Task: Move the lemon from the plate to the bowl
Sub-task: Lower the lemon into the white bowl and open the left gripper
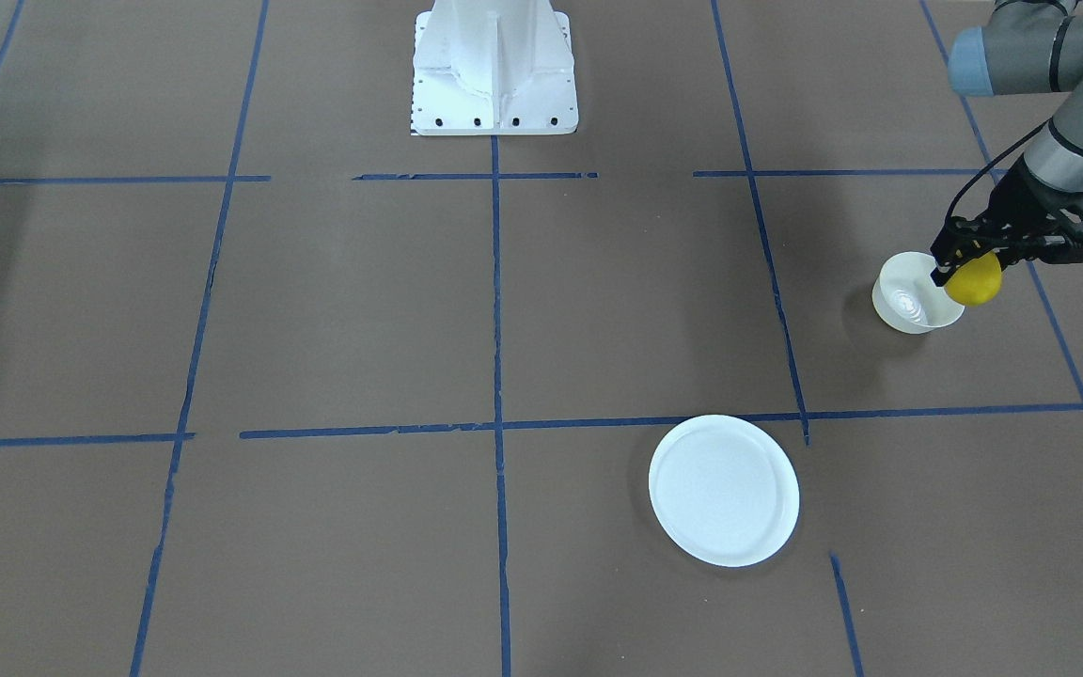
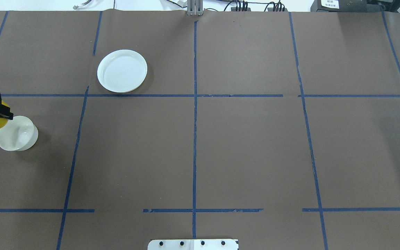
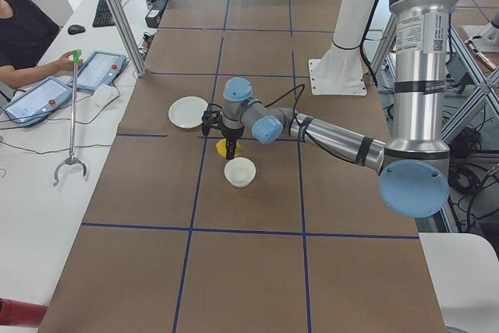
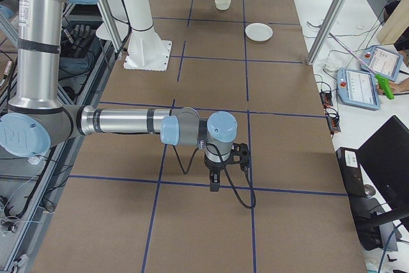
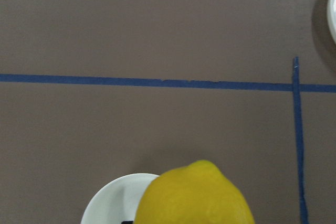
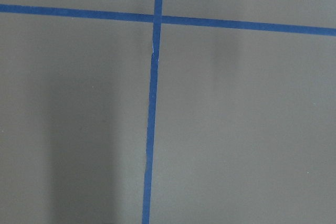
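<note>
— What sits closest to the robot?
— The right claw [image 4: 214, 185]. It points down well above the brown surface [image 1: 363, 310], near a crossing of blue tape [image 6: 156, 19]. Only a side view catches it, so I cannot tell whether it is open or closed.

— And the left claw?
— The left claw [image 1: 965, 268] is out at the robot's left end of the surface, clamped on the lemon [image 1: 976, 280]. One black finger [image 1: 940, 275] shows against the fruit's side.

— Where exactly is the lemon?
— It is held off the surface at the rim of the bowl [image 1: 908, 306]. From overhead it overlaps the bowl's outer edge, on the side away from the middle. In the left wrist view its pointed tip faces forward and part of the bowl shows under it. It is not resting inside the bowl.

— How does the bowl stand?
— Upright on the surface.

— What lies farther out?
— The plate [image 1: 723, 491]. It lies flat, well apart from the bowl and nearer the middle, just beside a tape line.
</note>
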Robot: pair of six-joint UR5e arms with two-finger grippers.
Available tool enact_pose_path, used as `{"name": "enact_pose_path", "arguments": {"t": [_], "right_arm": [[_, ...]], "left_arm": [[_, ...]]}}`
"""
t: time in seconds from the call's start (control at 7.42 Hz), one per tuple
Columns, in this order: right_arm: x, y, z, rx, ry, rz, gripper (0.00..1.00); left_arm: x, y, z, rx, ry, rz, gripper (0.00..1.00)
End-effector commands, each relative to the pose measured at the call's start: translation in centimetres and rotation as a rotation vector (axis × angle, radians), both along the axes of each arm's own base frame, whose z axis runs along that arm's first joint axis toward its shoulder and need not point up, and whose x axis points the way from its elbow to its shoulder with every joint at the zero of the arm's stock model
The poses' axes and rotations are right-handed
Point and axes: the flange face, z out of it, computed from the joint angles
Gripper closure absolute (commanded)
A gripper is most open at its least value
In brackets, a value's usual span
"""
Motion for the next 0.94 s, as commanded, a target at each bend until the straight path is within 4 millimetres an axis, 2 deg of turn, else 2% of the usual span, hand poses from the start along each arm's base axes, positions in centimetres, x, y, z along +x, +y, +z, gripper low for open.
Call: {"name": "enact_pose_path", "arguments": {"t": [0.0,0.27,0.4,0.54,0.67,0.81], "right_arm": [[0.0,0.0,0.0,0.0,0.0,0.0,0.0],[0.0,0.0,0.0,0.0,0.0,0.0,0.0],[0.0,0.0,0.0,0.0,0.0,0.0,0.0],[0.0,0.0,0.0,0.0,0.0,0.0,0.0],[0.0,0.0,0.0,0.0,0.0,0.0,0.0],[0.0,0.0,0.0,0.0,0.0,0.0,0.0]], "left_arm": [[0.6,0.4,2.8,-0.003,0.015,-0.003,1.0],[1.6,0.9,2.6,-0.005,0.02,0.02,1.0],[2.5,1.2,2.6,-0.004,0.02,0.043,0.89],[3.1,1.5,2.6,0.0,0.02,0.061,0.38],[3.1,1.5,2.3,0.006,0.025,0.067,0.0],[3.1,1.5,2.3,0.006,0.025,0.067,0.0]]}}
